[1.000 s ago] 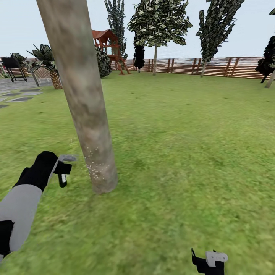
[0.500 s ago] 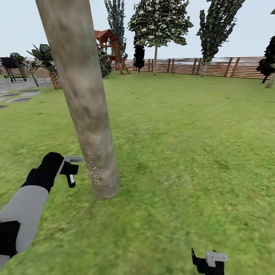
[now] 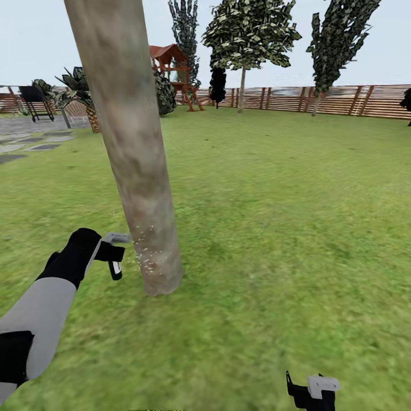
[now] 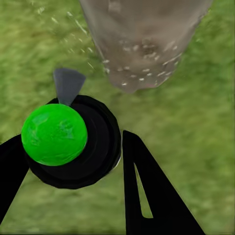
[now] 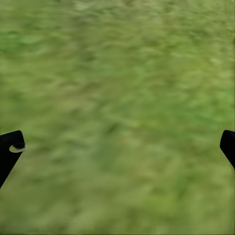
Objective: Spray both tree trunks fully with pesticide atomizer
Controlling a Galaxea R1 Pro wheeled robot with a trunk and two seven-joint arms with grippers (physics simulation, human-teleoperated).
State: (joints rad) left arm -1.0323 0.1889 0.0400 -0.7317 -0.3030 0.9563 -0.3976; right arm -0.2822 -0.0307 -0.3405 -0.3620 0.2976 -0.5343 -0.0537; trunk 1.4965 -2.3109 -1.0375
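- Atomizer position: the pesticide atomizer [image 3: 114, 258] hangs in the left gripper [image 3: 108, 251], low over the lawn [image 3: 274, 217], its grey nozzle pointing at the lower part of the tree trunk [image 3: 134, 148] just beside it.
- Left fingers [image 4: 147, 191] pinch the bottle on either side; in the left wrist view its green-capped round top [image 4: 54, 134] sits between them, nozzle toward the trunk.
- White spray specks dot only the trunk's lower part, so the judgement is that the nozzle must travel upward along the trunk's long, slightly leaning axis.
- Right gripper [image 3: 313, 391] hangs well apart over grass, fingers spread and empty.
- No readable writing or label shows.
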